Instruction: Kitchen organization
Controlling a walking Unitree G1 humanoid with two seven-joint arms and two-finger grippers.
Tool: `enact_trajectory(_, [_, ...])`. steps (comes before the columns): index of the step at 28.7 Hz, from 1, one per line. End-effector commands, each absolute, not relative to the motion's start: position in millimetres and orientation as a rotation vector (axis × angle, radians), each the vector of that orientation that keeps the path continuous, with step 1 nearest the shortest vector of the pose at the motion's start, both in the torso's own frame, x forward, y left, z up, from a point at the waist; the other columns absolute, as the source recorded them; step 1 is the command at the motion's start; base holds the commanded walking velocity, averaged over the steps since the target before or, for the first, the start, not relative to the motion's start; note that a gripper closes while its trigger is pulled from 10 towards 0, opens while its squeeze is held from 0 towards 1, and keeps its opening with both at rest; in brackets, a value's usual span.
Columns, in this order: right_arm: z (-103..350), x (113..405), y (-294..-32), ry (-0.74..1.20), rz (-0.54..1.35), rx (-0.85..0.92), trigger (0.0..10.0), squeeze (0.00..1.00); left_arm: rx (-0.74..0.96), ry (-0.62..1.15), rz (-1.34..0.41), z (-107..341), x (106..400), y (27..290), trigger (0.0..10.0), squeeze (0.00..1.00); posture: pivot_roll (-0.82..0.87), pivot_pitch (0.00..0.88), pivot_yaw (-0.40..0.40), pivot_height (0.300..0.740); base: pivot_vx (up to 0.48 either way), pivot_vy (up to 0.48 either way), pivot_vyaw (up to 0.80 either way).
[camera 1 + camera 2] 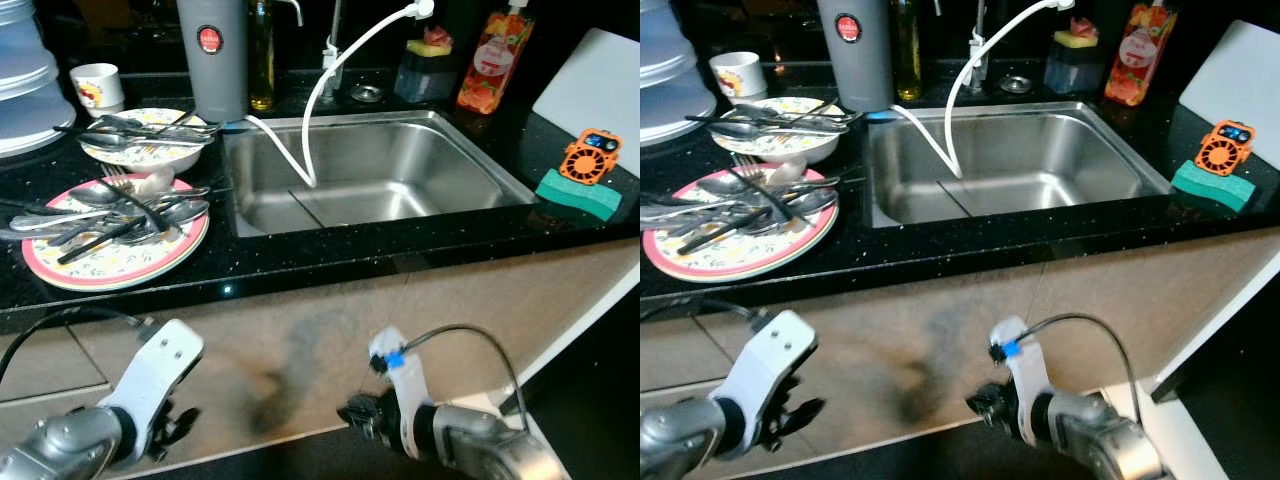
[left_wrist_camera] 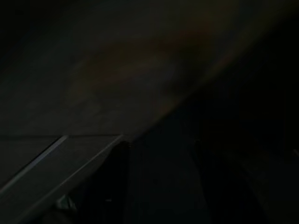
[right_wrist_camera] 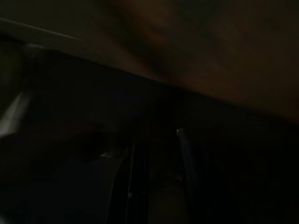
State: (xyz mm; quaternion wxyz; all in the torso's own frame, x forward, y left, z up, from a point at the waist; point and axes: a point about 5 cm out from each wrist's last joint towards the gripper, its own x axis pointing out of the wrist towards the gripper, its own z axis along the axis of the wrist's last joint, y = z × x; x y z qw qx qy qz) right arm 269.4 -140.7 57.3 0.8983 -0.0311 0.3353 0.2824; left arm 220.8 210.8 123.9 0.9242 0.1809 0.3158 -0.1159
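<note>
A pink-rimmed plate sits on the black counter at the left, piled with several spoons and forks. Behind it a patterned bowl carries more cutlery across its rim. The steel sink fills the middle, with a white hose hanging into it. Both arms hang low in front of the cabinet, below the counter edge: my left gripper under the plate, my right gripper under the sink. Both wrist views are very dark.
A grey flask, an oil bottle, a white cup and stacked containers line the back left. A red soap bottle, a green sponge with an orange gadget and a white board stand at the right.
</note>
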Motion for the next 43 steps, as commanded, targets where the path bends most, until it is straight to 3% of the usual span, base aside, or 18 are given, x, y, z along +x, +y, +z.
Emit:
enact_trajectory(1, [46,268,-146,0.731,0.528,-0.09,10.0,0.0,0.377,0.66,-0.182,115,220,215,10.0,0.0,0.06,0.146,-0.031,0.74,0.0,0.0,0.0])
enact_trajectory(3, [25,268,-149,0.788,0.426,-0.094,10.0,0.0,0.304,0.668,-0.08,96,224,221,10.0,0.0,0.06,0.141,-0.036,0.74,0.0,0.0,0.0])
enact_trajectory(8, [1,261,-143,0.856,0.395,-0.073,10.0,0.0,0.186,0.766,-0.019,60,223,224,10.0,0.0,0.03,0.136,-0.033,0.74,0.0,0.0,0.0])
enact_trajectory(19, [-55,229,-142,1.069,0.279,-0.081,10.0,0.0,0.139,0.767,-0.005,10,234,228,10.0,0.0,0.03,0.137,-0.049,0.74,0.0,0.0,0.0])
enact_trajectory(28, [-49,246,-134,1.001,0.228,-0.048,10.0,0.0,0.132,0.697,0.059,10,256,238,10.0,0.0,0.03,0.143,-0.068,0.74,0.0,0.0,0.0])
enact_trajectory(33, [-47,251,-132,0.994,0.122,0.119,10.0,0.0,0.136,0.705,0.021,4,261,235,10.0,0.0,0.04,0.141,-0.033,0.74,0.0,0.0,0.0])
enact_trajectory(35, [-52,245,-131,1.011,0.085,0.209,10.0,0.0,0.091,0.717,-0.037,-4,261,225,10.0,0.0,0.05,0.143,-0.019,0.74,0.0,0.0,0.0])
enact_trajectory(43, [-58,236,-130,1.016,0.124,0.182,10.0,0.0,-0.035,0.797,-0.001,-26,246,220,10.0,0.0,0.06,0.142,0.019,0.74,0.0,0.0,0.0])
